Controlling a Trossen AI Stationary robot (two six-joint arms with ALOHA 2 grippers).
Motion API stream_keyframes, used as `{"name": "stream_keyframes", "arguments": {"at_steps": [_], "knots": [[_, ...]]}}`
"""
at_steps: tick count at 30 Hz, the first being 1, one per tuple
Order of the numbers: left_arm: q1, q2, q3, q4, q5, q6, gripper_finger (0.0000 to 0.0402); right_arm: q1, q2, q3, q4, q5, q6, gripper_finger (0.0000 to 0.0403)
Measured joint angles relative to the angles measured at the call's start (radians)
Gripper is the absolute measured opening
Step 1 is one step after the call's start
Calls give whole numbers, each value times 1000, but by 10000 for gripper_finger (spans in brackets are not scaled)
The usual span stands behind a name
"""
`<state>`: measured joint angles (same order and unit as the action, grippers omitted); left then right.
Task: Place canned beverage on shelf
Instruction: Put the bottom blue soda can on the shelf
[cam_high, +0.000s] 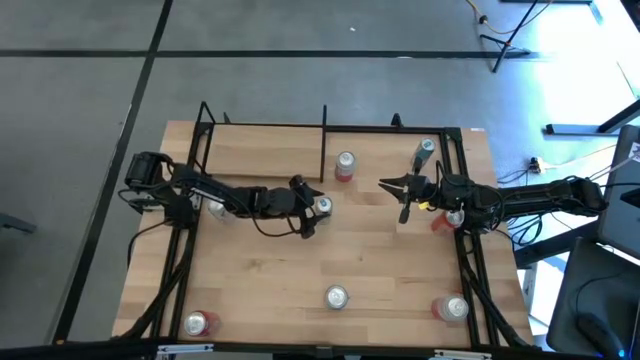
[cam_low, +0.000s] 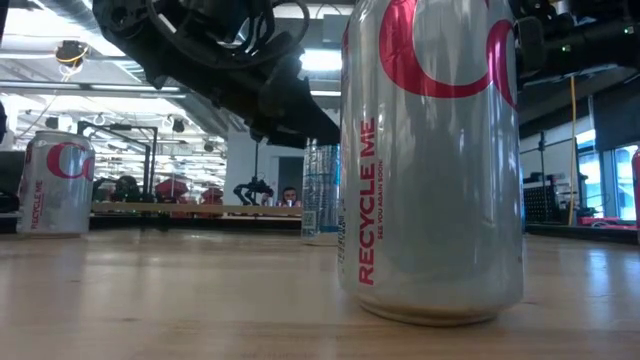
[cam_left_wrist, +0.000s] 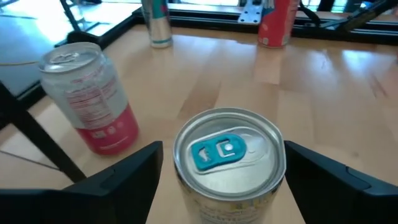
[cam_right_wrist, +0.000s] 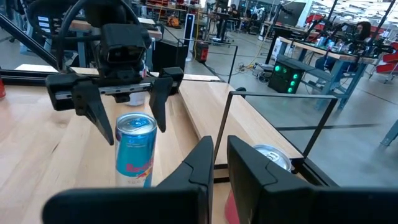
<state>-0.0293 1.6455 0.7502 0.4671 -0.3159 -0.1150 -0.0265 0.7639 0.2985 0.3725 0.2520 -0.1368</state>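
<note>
Across the upper centre of the high view: pale wooden plank shelf framed in thin black rods (cam_high: 262, 148), one red-and-silver can (cam_high: 345, 166) standing on the table just right of it. At centre left: dark left gripper (cam_high: 312, 207), fingers spread wide either side of a slim silver can with a blue tab (cam_left_wrist: 227, 163), straddling but not yet clamping. At centre right: right gripper (cam_high: 393, 186), fingers closed on nothing, waiting. Judged early: grasp, lift and placement all outstanding.
</note>
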Motion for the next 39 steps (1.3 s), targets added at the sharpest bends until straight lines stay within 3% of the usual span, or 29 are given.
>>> {"name": "stream_keyframes", "arguments": {"at_steps": [11,18,23,31,39], "knots": [[17,-3,6,-6,165,66,188,0,0,0,0,-38,0,39],[46,-4,63,-54,590,153,187,0,45,0,45,-89,1,39],[65,-4,64,-156,777,220,187,0,123,0,86,-107,-6,39],[43,-7,58,-196,775,289,189,0,226,-1,215,-139,-77,39],[1,-9,53,-199,611,253,275,0,234,-1,221,-140,-77,39]]}}
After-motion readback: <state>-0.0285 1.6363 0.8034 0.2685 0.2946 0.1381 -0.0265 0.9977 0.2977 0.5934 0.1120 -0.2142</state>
